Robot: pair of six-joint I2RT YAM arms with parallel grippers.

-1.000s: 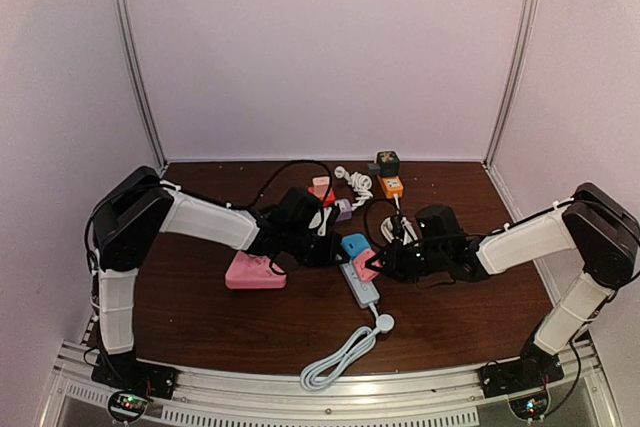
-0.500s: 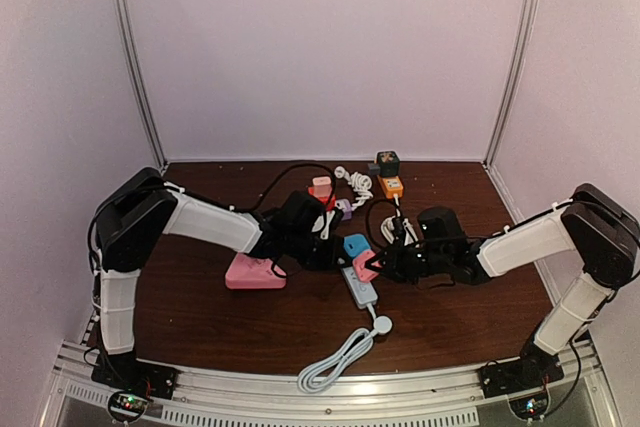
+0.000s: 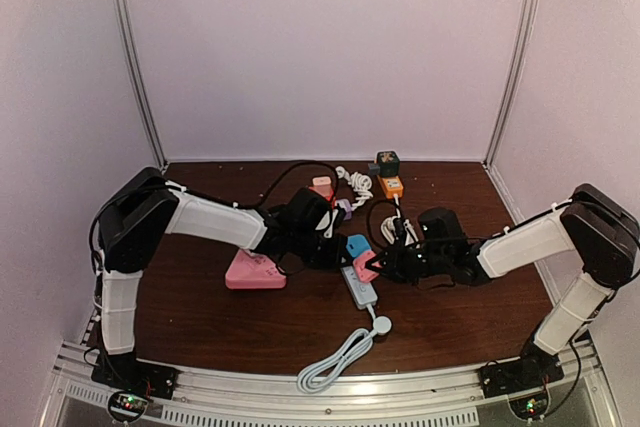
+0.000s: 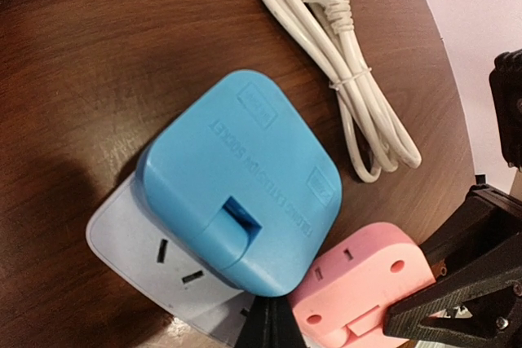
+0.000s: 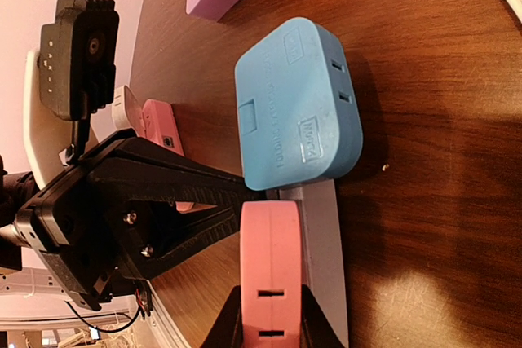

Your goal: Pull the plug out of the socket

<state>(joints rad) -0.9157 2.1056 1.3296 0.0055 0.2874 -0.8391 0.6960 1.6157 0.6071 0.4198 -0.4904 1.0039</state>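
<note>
Our right gripper (image 5: 271,328) is clamped on the pink plug (image 5: 273,258), which looks still seated in the power strip (image 5: 325,266) mid-table. Left gripper (image 4: 267,330) is pinched together, tip apparently pinning the strip; the pull itself remains.

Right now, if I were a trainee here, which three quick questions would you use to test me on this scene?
1. True or false: the blue adapter sits plugged into the power strip.
2. What do the right fingers clamp? A) the pink adapter B) a coiled white cable C) an orange charger
3. Fill in: the left fingers are ___ (open or shut).
Key: 1 true; 2 A; 3 shut.
</note>
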